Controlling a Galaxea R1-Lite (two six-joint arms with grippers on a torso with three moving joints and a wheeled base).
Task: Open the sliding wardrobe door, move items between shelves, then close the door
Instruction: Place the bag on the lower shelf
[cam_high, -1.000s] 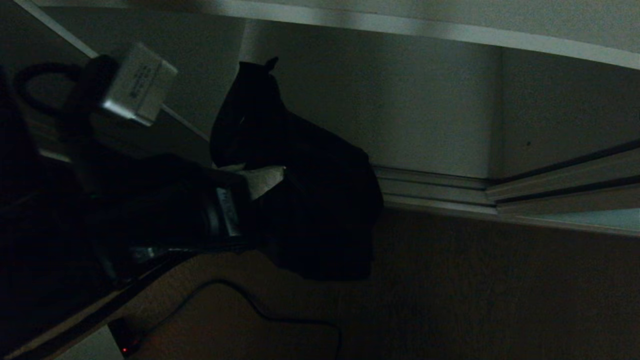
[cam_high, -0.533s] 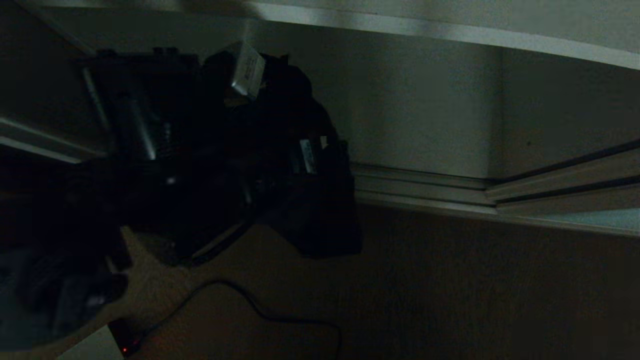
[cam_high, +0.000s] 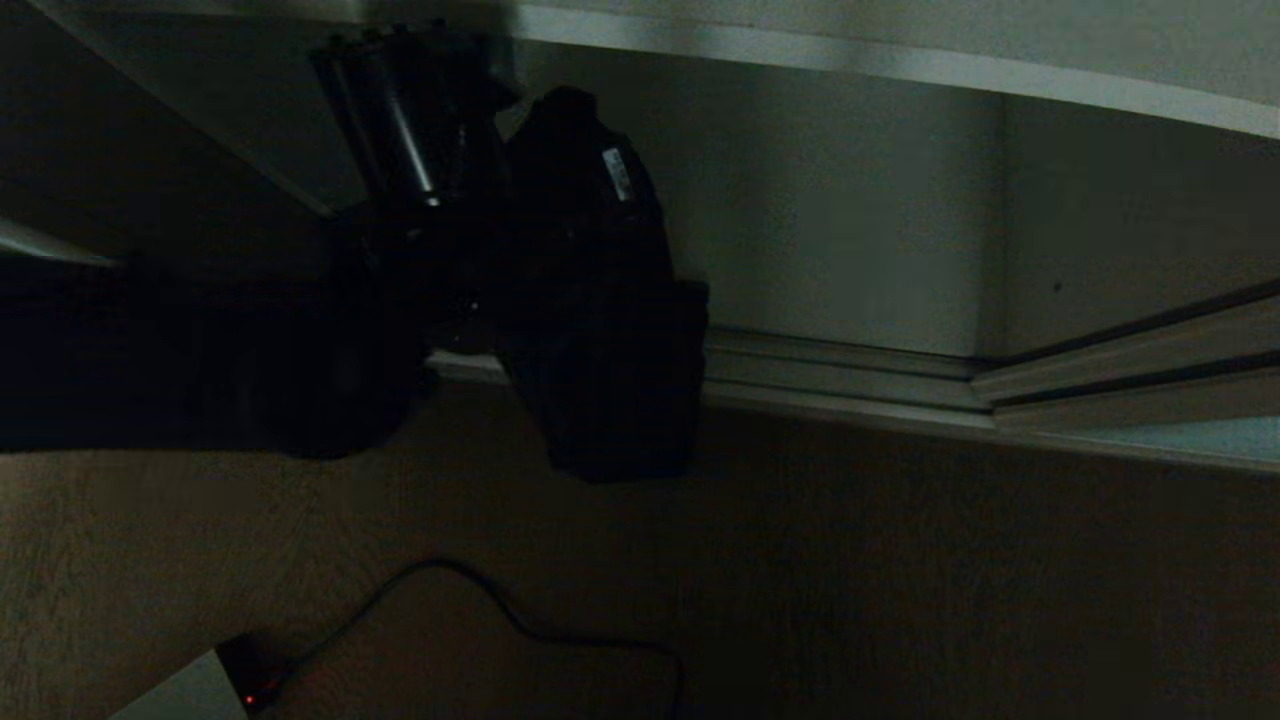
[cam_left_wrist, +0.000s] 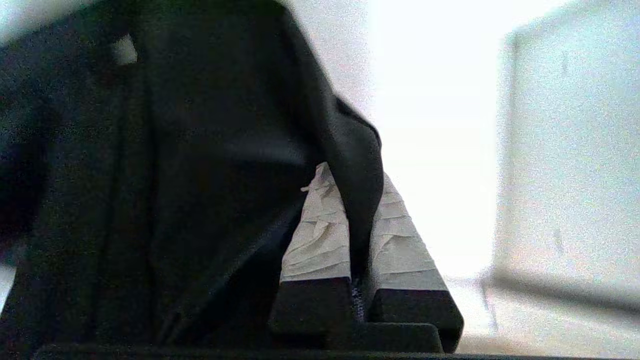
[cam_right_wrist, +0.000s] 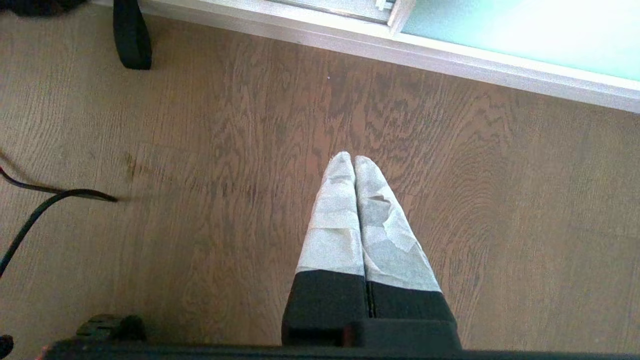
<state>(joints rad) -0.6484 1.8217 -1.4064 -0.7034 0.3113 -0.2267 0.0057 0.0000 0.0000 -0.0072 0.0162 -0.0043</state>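
A dim head view looks down at the open bottom of a wardrobe. The left arm reaches in from the left side, and the left gripper (cam_left_wrist: 357, 225) holds a black fabric piece (cam_high: 600, 300) in the air in front of the pale back wall of the wardrobe. The cloth hangs in a long fold below the arm, its lower end dangling over the ridged metal floor track (cam_high: 850, 375) and the wooden floor (cam_high: 900, 580). A small white label (cam_high: 617, 172) shows on the left gripper.

In the left wrist view, the two taped fingers (cam_left_wrist: 320, 235) pinch a thin fold of the black cloth between them, while most of the fabric bulges free to one side.

A pale shelf (cam_high: 900, 60) edge runs across the top of the head view, above the held cloth. The frosted blue-green sliding door (cam_right_wrist: 525, 35) shows only as a strip at the far right.

The right gripper (cam_right_wrist: 355, 200) hangs idle over the bare floor, its taped fingers pressed together on nothing. A black cable (cam_high: 500, 610) lies on the floor.

The likely risks: the grip takes only a narrow fold, so the cloth could slip out, and the dangling lower end could catch on a shelf's front edge when lifted.
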